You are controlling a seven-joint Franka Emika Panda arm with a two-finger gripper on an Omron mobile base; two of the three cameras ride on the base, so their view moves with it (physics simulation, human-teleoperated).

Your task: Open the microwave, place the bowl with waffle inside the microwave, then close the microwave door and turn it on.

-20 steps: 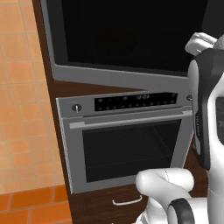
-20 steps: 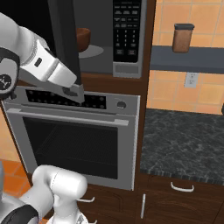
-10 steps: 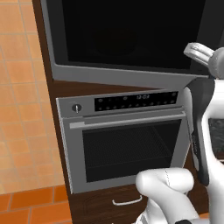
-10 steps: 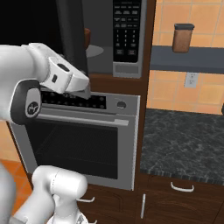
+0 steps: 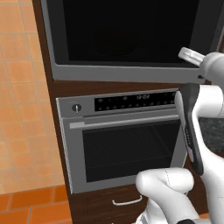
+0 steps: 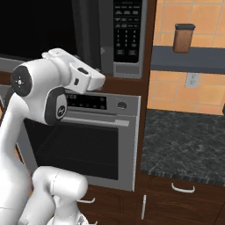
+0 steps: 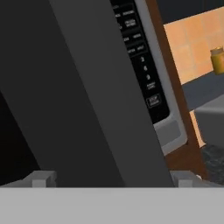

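The microwave (image 6: 127, 67) sits high in the cabinet with its button keypad (image 6: 127, 26) on the right. The microwave door (image 5: 131, 30), dark glass in a grey frame, stands partly swung out. In the right base view the microwave door (image 6: 87, 30) is a dark slab just left of the keypad. My gripper (image 6: 99, 80) is at the door's lower edge. In the hand view the gripper (image 7: 111, 179) is open, tips wide apart, and the door's grey face (image 7: 87, 96) slants close in front of it and across the keypad (image 7: 140, 65). The bowl is hidden.
A steel oven (image 5: 127, 148) with a control strip and mesh window sits directly below the microwave. To the right are a dark stone counter (image 6: 184, 140) and a shelf with a brown jar (image 6: 183, 38). An orange tiled wall (image 5: 22, 109) is on the left.
My hand has moved right along the microwave's bottom edge. The door has swung toward the keypad and now covers the brown bowl that showed inside the cavity earlier.
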